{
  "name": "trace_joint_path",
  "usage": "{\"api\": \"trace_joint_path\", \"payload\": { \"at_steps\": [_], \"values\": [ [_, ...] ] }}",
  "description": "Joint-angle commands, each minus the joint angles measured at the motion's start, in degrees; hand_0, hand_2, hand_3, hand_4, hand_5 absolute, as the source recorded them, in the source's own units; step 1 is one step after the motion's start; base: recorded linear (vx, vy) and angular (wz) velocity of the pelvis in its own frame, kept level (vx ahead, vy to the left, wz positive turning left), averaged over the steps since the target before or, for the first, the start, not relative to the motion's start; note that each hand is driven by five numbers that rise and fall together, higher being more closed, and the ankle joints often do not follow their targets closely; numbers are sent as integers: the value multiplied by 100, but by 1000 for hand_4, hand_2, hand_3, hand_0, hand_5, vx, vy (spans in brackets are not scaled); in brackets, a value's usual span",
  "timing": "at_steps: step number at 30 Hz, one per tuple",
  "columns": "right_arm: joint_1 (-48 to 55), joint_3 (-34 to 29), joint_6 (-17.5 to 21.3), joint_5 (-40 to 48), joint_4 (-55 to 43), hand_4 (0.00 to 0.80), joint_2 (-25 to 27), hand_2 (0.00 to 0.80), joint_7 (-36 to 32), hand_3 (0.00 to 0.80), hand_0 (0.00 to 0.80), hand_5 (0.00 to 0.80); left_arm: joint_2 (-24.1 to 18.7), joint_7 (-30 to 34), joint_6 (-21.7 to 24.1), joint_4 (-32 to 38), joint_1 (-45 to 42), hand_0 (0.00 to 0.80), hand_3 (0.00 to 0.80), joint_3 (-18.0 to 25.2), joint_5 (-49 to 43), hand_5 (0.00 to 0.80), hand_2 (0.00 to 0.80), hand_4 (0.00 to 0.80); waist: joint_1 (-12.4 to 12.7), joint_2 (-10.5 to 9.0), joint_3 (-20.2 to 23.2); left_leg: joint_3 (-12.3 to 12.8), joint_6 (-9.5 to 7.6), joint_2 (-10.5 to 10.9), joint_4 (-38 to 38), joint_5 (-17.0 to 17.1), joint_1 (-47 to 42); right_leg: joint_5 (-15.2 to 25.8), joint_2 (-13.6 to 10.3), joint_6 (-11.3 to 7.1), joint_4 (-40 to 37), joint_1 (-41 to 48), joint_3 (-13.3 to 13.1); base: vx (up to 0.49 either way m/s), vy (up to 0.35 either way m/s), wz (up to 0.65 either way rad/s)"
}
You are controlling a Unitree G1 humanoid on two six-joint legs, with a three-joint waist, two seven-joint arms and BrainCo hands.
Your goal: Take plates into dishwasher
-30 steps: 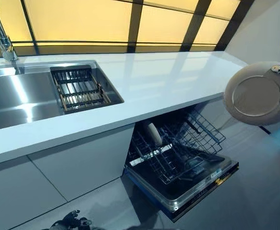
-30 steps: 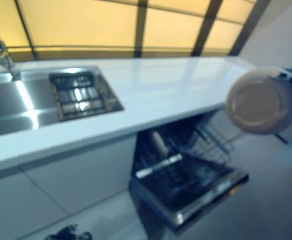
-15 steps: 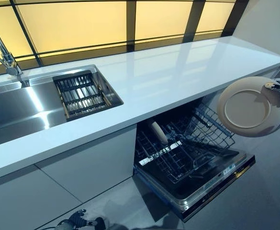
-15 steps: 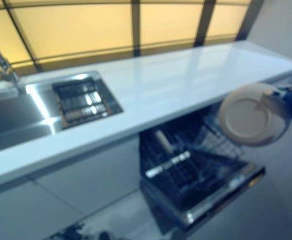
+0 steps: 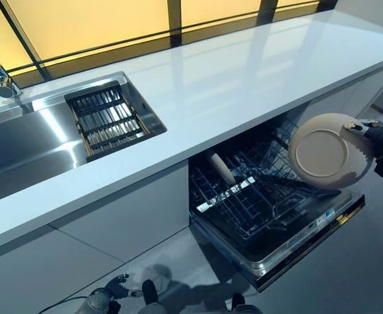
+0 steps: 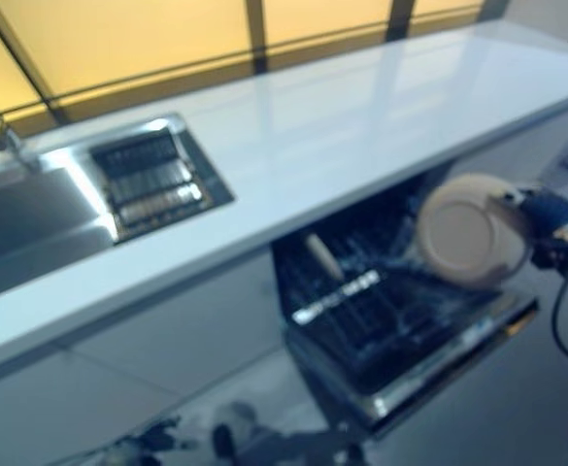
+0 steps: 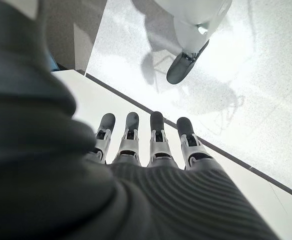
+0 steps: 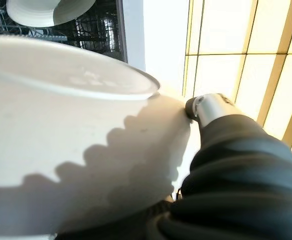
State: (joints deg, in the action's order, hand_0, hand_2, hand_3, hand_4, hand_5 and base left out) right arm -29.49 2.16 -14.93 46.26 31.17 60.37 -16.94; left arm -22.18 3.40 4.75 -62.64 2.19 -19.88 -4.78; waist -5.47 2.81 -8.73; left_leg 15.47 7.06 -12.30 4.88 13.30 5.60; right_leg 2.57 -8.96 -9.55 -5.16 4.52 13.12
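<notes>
At frame right, the right hand (image 5: 380, 139) pinches a beige plate (image 5: 327, 152) on edge, directly above the open dishwasher rack (image 5: 256, 196)

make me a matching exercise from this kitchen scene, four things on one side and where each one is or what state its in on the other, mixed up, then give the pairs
Things:
1. held plate
2. racked plate
3. drying rack
4. left hand

Places or states:
A. set inside the sink
B. standing on edge in the dishwasher basket
C. fingers straight, holding nothing
D. pinched at its rim by the right hand, above the open dishwasher

Pairs: 1-D, 2-B, 3-A, 4-C
</notes>
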Motion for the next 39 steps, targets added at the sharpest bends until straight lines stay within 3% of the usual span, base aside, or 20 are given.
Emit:
{"api": "trace_joint_path", "payload": {
  "at_steps": [1, 16, 22, 27, 31, 39],
  "values": [
    [-360, -596, 487, 215, -485, 800, -339, 800, 328, 800, 800, 800, -224, 26, 73, 165, 489, 0, 0, -154, 117, 0, 0, 0, 61, -466, -428, 124, -29, 358, 12, -902, -586, 194, -68, 129, 218, -500, -100, 0, 0, 0],
    [-350, -454, 991, -457, -939, 800, -1024, 800, 1660, 800, 800, 800, -147, 29, -90, 345, 684, 0, 0, -333, 251, 0, 0, 0, 100, -342, -748, 53, -33, 382, 12, -820, -413, 203, -95, 150, 333, -694, -52, 0, 0, 0],
    [-361, -337, 1192, -1451, -1200, 800, -1121, 800, 2321, 800, 800, 800, -95, -4, -89, 336, 747, 0, 0, -377, 309, 0, 0, 0, 94, -303, -821, 31, -38, 397, 12, -797, -364, 194, -85, 161, 348, -726, -37, 0, 0, 0],
    [-384, -195, 1226, -2809, -1484, 800, -1064, 800, 2934, 800, 800, 800, -58, -23, -135, 401, 758, 0, 0, -353, 308, 0, 0, 0, 96, -296, -851, 31, -47, 402, 12, -793, -360, 184, -74, 155, 376, -741, -44, -2, 3, 1],
    [-303, -93, 1152, -3094, -1829, 800, -1191, 800, 3188, 800, 800, 800, -23, -25, -163, 432, 740, 0, 0, -341, 292, 0, 0, 0, 108, -291, -853, 18, -66, 410, 12, -796, -381, 165, -72, 156, 392, -715, -43, 0, 0, 0],
    [-303, 243, 1032, -4811, -2117, 800, -1322, 800, 3667, 800, 800, 800, 37, -37, -172, 451, 753, 0, 0, -328, 174, 0, 0, 0, 181, -244, -907, -29, -104, 458, 12, -803, -329, 171, -87, 139, 388, -745, -23, -5, -1, 1]
  ]
}}
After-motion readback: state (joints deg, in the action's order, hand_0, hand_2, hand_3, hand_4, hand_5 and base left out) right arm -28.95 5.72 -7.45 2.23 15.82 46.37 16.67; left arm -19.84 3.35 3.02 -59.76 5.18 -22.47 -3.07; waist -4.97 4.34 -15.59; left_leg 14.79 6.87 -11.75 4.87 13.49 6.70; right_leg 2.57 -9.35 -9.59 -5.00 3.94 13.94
